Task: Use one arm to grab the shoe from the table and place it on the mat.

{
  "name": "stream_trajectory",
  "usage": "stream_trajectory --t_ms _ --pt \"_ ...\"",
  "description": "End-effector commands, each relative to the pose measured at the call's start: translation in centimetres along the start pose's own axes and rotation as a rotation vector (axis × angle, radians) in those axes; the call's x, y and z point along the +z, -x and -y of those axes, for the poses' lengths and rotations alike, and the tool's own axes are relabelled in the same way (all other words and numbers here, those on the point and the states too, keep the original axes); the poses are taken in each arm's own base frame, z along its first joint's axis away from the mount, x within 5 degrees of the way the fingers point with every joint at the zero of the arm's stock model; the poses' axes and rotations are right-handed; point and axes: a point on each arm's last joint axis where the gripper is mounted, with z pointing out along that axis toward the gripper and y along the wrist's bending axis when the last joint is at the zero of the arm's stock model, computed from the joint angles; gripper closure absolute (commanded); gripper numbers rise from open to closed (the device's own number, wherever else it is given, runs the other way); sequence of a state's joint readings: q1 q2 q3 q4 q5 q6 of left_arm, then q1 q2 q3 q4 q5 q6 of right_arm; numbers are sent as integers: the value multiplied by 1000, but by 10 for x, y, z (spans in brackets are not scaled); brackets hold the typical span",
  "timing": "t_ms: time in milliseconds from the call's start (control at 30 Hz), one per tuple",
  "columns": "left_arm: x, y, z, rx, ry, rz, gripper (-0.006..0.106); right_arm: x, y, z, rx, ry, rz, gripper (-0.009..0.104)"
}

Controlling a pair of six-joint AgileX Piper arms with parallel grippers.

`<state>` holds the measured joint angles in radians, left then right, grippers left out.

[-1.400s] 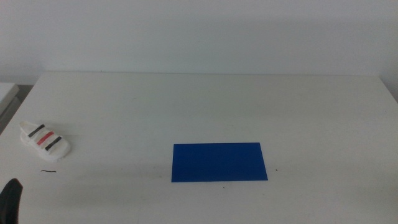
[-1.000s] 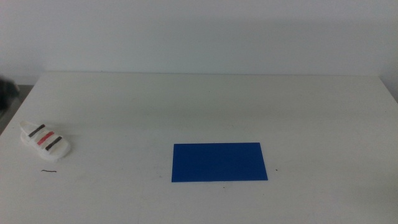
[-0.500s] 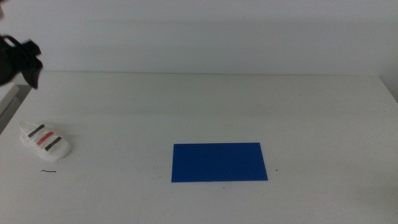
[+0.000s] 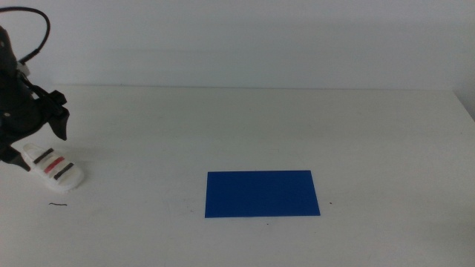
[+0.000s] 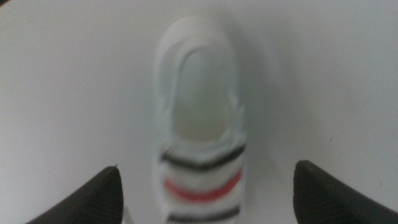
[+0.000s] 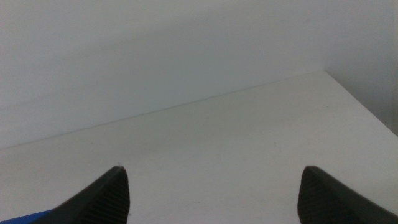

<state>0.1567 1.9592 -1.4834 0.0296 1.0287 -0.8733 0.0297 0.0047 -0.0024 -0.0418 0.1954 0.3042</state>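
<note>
The white shoe (image 4: 53, 167) with two dark straps and one red strap lies on the table (image 4: 260, 119) at the far left. My left gripper (image 4: 33, 139) hangs just above it, open, with the black arm coming in from the left edge. In the left wrist view the shoe (image 5: 200, 118) lies lengthwise between the two wide-apart jaws of the left gripper (image 5: 206, 167), not touched. The dark blue mat (image 4: 261, 193) lies flat in the front middle, far right of the shoe. My right gripper (image 6: 212, 168) is open and empty, out of the middle view.
A short dark mark (image 4: 58, 204) lies on the table in front of the shoe. A sliver of the blue mat (image 6: 25, 219) shows in the right wrist view. The table's back edge meets a plain white wall.
The left arm has come into the middle view from the left edge and moved down over the shoe. The shoe and the mat have not moved.
</note>
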Motion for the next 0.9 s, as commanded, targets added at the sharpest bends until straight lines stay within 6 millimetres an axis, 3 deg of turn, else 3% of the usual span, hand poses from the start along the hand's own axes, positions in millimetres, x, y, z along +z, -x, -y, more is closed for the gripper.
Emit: stream_trajectory --t_ms 0,267,400,500,633,767,867 --pt "9 4 4 3 -25 17 7 0 0 0 -9 2 11 16" --pt "45 7 8 8 -1 1 7 0 0 0 -7 3 12 16" --pt "50 8 7 32 19 12 17 0 0 0 -7 3 12 16" --pt "46 7 5 35 36 3 33 0 0 0 -7 3 12 16" --pt "25 1 8 17 2 -1 69 0 0 0 -7 3 12 16" --pt "-2 -15 24 23 -9 -8 102 0 0 0 -7 3 12 16" --pt "-20 -36 46 91 -8 -24 102 0 0 0 -7 3 12 16"
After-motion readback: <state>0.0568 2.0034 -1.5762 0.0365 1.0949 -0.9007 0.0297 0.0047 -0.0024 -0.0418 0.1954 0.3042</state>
